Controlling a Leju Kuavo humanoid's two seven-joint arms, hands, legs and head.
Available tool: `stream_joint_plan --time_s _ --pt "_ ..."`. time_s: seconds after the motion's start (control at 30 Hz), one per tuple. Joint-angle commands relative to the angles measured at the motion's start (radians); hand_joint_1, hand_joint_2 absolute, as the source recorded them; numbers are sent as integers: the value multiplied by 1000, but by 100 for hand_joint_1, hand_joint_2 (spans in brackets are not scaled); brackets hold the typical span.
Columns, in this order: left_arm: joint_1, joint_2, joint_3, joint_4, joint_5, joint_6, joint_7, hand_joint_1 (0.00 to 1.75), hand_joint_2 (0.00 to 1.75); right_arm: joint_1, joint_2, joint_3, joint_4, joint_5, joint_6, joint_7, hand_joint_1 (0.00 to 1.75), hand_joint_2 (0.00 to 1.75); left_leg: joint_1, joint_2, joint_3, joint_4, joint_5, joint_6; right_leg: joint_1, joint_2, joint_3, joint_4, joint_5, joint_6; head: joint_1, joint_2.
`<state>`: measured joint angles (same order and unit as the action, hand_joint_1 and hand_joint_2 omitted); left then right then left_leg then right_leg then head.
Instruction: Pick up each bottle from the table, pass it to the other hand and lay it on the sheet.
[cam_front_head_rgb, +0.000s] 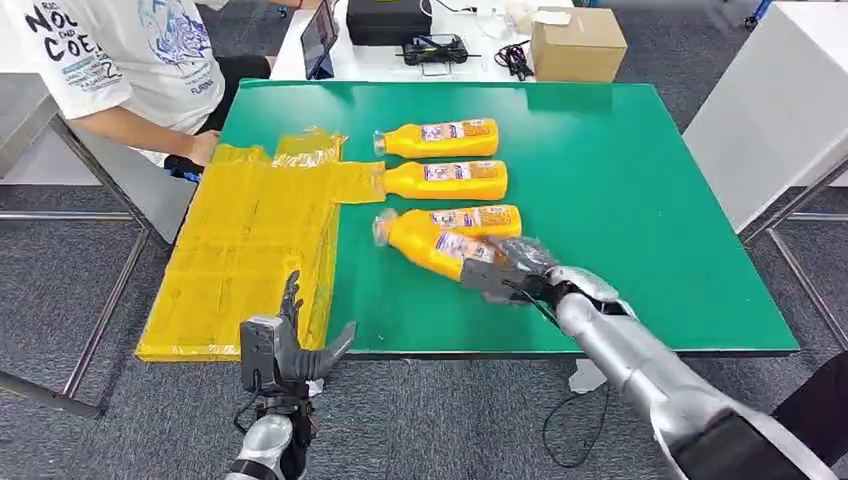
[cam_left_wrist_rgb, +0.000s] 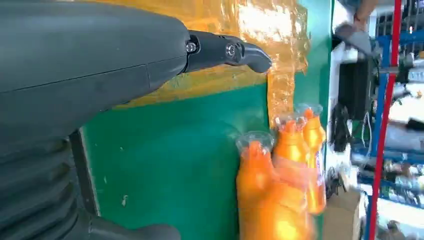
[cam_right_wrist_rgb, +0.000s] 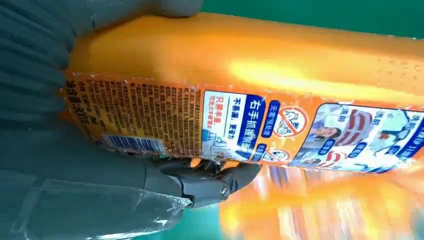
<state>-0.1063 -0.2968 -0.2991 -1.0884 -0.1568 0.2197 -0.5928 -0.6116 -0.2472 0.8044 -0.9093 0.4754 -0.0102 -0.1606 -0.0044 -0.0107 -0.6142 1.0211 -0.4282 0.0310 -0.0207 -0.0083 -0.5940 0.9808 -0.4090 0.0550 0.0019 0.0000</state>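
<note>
Several orange bottles lie on the green table (cam_front_head_rgb: 640, 200). My right hand (cam_front_head_rgb: 510, 268) grips the nearest bottle (cam_front_head_rgb: 428, 243) by its base end, tilted, cap pointing toward the sheet; up close its label (cam_right_wrist_rgb: 240, 125) sits between thumb and fingers. Another bottle (cam_front_head_rgb: 470, 218) lies just behind it, and two more (cam_front_head_rgb: 445, 180) (cam_front_head_rgb: 437, 139) lie farther back. The yellow sheet (cam_front_head_rgb: 250, 240) covers the table's left part. My left hand (cam_front_head_rgb: 285, 345) hovers open, fingers spread, at the table's front edge by the sheet's corner. The left wrist view shows the bottles' caps (cam_left_wrist_rgb: 280, 145) and the sheet (cam_left_wrist_rgb: 240, 40).
A person in a white shirt (cam_front_head_rgb: 120, 50) sits at the table's far left, a hand (cam_front_head_rgb: 205, 148) near the sheet's edge. A cardboard box (cam_front_head_rgb: 578, 44), a tablet and cables lie on the white table behind. A white table (cam_front_head_rgb: 770, 110) stands to the right.
</note>
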Motion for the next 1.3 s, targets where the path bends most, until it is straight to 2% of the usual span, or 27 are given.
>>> stream_joint_plan --time_s 0.03,0.07,0.17,0.2,0.23,0.4,0.5,0.53,0.57,0.67,0.8,0.9,0.97,1.0,1.07,1.13,1.17,1.3 --pt "41 8 38 -64 -16 -2 8 0 175 347 102 -329 -482 136 -218 -132 175 175 3 3 8 -1 -5 -4 3 3 7 -1 -4 -5 -1 0" --pt "50 10 41 -81 -16 -2 9 0 175 405 136 -367 -563 179 -282 -150 175 175 2 2 1 -1 -2 -2 2 2 1 -1 -1 -2 0 0" --pt "67 12 47 -115 -3 -3 14 0 175 506 201 -423 -692 231 -416 -190 175 175 2 0 -1 -1 -2 -2 2 0 -1 0 -2 -2 1 0" --pt "69 13 46 -118 -2 -3 15 0 175 513 202 -424 -698 232 -419 -191 175 175 3 2 6 0 -6 -4 3 2 5 0 -5 -5 0 0" --pt "69 13 46 -118 -2 -3 15 0 175 513 202 -424 -698 232 -419 -191 175 175 2 1 0 -1 -3 -3 2 1 0 0 -3 -3 1 0" --pt "80 24 40 -154 73 -68 25 0 175 579 248 -491 -707 200 -505 -270 175 175 2 1 1 -1 -3 -2 2 0 1 -1 -3 -4 0 0" --pt "89 41 20 -190 148 -157 46 0 175 616 274 -529 -661 167 -505 -308 175 175 4 2 7 -1 -5 -4 4 1 8 -2 -4 -6 1 0" --pt "89 54 3 -205 195 -220 58 0 175 633 298 -550 -624 132 -504 -350 175 175 3 1 4 -1 -3 -3 2 0 4 -2 -3 -5 0 0" --pt "90 55 1 -211 196 -221 58 0 175 636 301 -550 -612 129 -503 -361 175 175 2 -1 2 -2 -2 -3 2 -2 3 -2 -3 -4 1 0" --pt "90 55 1 -211 196 -221 58 0 175 636 301 -550 -612 129 -503 -361 175 175 2 2 4 -2 -3 -3 2 1 3 -2 -3 -5 0 0" --pt "87 88 -36 -250 302 -374 70 0 175 647 351 -570 -516 60 -439 -428 175 175 2 3 3 -2 -2 -3 2 2 2 -2 -2 -4 0 0" --pt "87 88 -37 -257 304 -376 72 0 175 649 360 -567 -498 59 -442 -443 175 175 2 3 1 -2 -2 -2 2 1 0 -2 -1 -3 1 0" --pt "87 88 -37 -257 304 -376 72 0 175 649 360 -567 -498 59 -442 -443 175 175 2 5 6 -3 -3 -4 2 3 5 -3 -2 -5 1 0" --pt "84 93 -44 -257 320 -401 75 0 175 648 367 -571 -490 37 -418 -451 175 175 1 3 1 -2 -2 -2 1 2 0 -2 -1 -3 1 0" --pt "77 96 -49 -255 337 -426 81 0 175 647 384 -552 -448 32 -394 -467 175 175 2 3 2 -2 -2 -2 1 1 0 -2 -1 -3 1 0" --pt "69 93 -53 -249 334 -427 81 0 175 639 393 -524 -404 47 -392 -487 175 175 3 4 8 -3 -4 -4 3 3 6 -3 -3 -6 1 0" --pt "64 91 -54 -243 333 -426 83 0 175 633 404 -511 -384 48 -392 -491 175 175 2 4 3 -2 -2 -3 2 3 2 -2 -1 -4 1 0" --pt "57 85 -57 -223 331 -424 85 0 175 614 413 -471 -362 56 -387 -493 175 175 2 4 2 -2 -2 -3 2 3 1 -2 -1 -4 1 0"
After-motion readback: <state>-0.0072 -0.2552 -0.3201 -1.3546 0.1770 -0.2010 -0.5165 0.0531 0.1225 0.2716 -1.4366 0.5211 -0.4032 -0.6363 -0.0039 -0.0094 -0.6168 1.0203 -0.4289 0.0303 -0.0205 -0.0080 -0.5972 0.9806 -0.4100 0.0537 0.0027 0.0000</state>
